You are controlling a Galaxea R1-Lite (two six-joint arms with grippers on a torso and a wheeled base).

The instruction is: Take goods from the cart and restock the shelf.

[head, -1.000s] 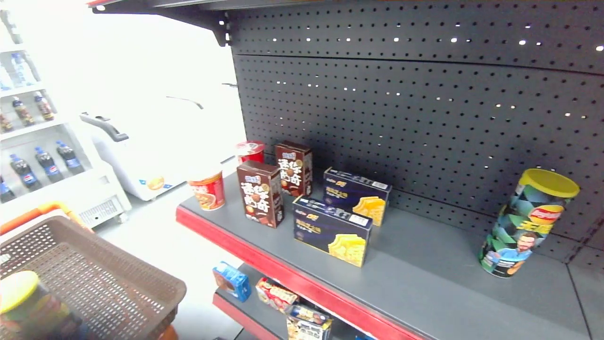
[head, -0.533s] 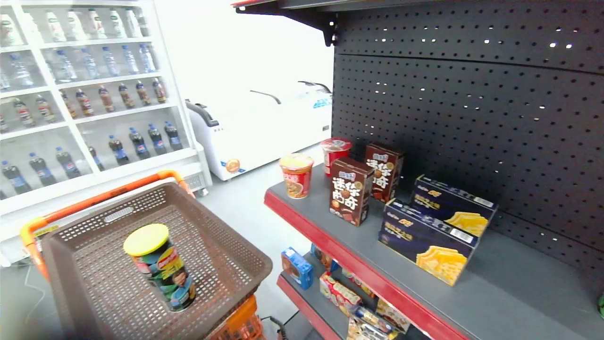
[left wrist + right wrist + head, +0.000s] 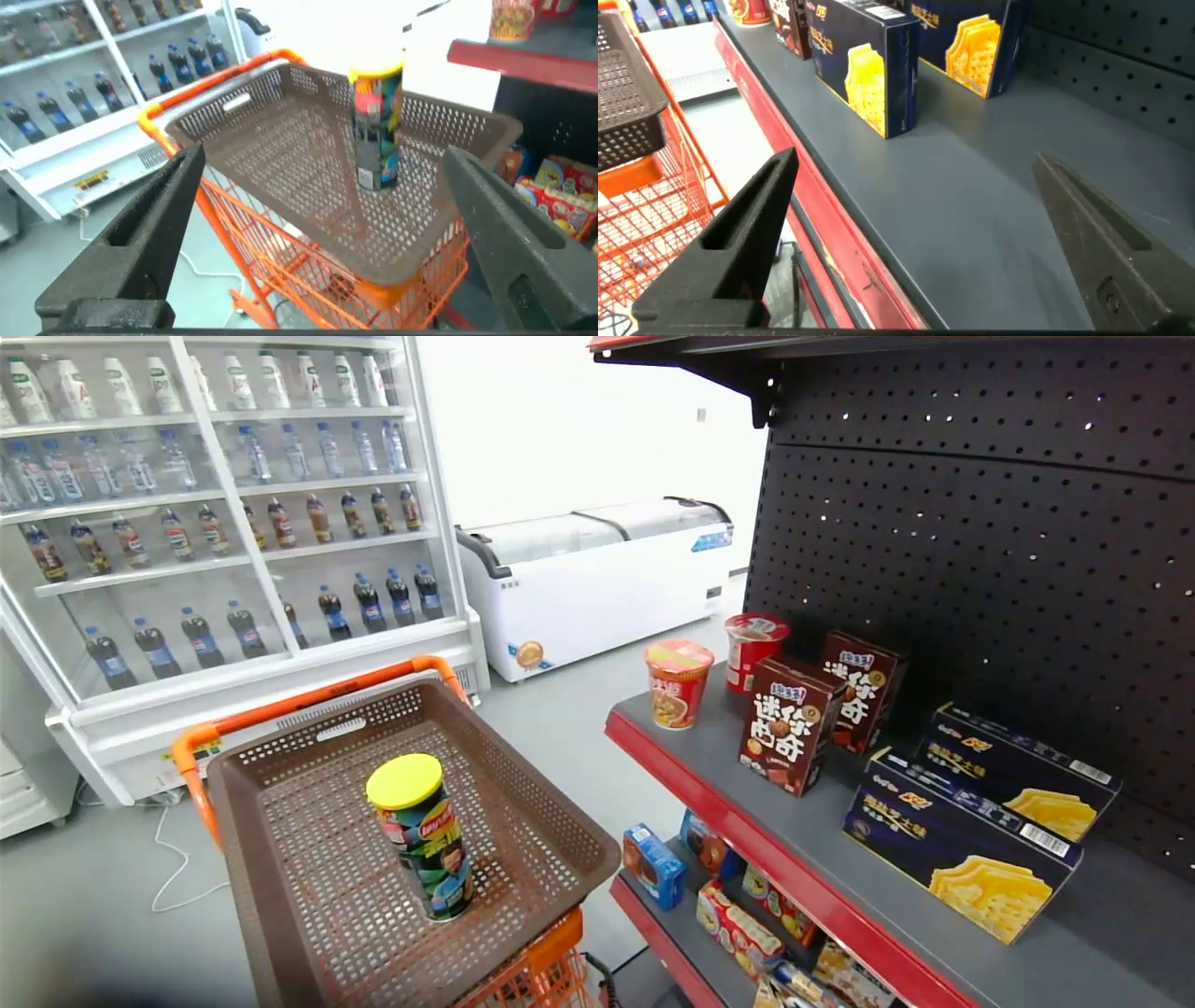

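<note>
A chips can point(image 3: 425, 840) with a yellow lid stands upright in the brown cart basket point(image 3: 411, 687), left of the shelf point(image 3: 822, 868). In the left wrist view my left gripper point(image 3: 322, 157) is open in front of the basket, outside it, and the can point(image 3: 377, 126) stands some way beyond its fingers. My right gripper point(image 3: 915, 161) is open and holds nothing, over the shelf's point(image 3: 990, 215) front part near its red edge. Two dark blue boxes point(image 3: 868, 65) stand beyond it.
On the shelf stand a cup of noodles point(image 3: 678, 683), a red cup point(image 3: 754, 649), two brown boxes point(image 3: 789, 723) and two dark blue boxes point(image 3: 962, 845). Snacks point(image 3: 653, 863) fill the lower shelf. A drinks fridge point(image 3: 233, 523) and a chest freezer point(image 3: 597, 579) stand behind the cart.
The head camera has swung to the left: the cart basket with its can came further into the picture, and the can standing on the shelf's right part left it.
</note>
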